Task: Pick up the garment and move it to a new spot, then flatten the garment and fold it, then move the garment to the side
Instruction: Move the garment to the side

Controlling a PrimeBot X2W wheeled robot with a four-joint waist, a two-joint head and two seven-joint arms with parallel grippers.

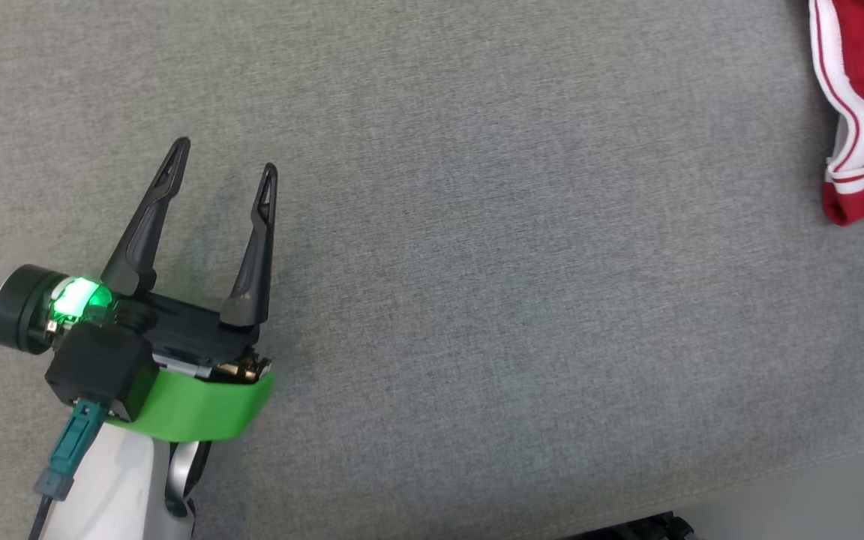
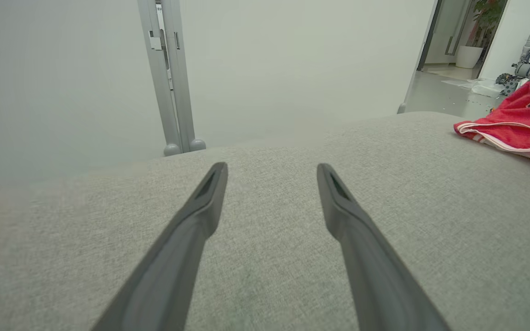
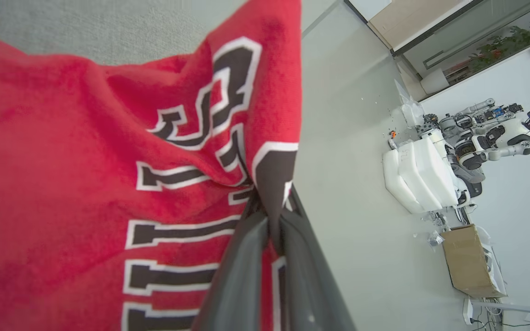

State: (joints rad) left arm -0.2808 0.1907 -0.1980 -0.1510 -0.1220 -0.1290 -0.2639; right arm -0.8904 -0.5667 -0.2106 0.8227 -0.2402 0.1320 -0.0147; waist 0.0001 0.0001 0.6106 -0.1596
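One grey fabric surface [image 1: 514, 262] spreads across the head view. One garment [image 1: 863, 112], red with white-striped trim, lies bunched in the upper right corner of that view and runs off the frame's edge.

There are two grippers. The left gripper [image 1: 226, 156] sits at the lower left of the head view with its two dark fingers spread wide apart. Nothing is between them, and bare grey fabric lies beneath. The garment is well apart from it, far across the frame at the upper right.

In the right wrist view the right gripper [image 3: 272, 209] rises from the bottom centre. Its fingers are pressed together on a fold of the red cloth, whose black, white-edged lettering covers the left half of that frame.
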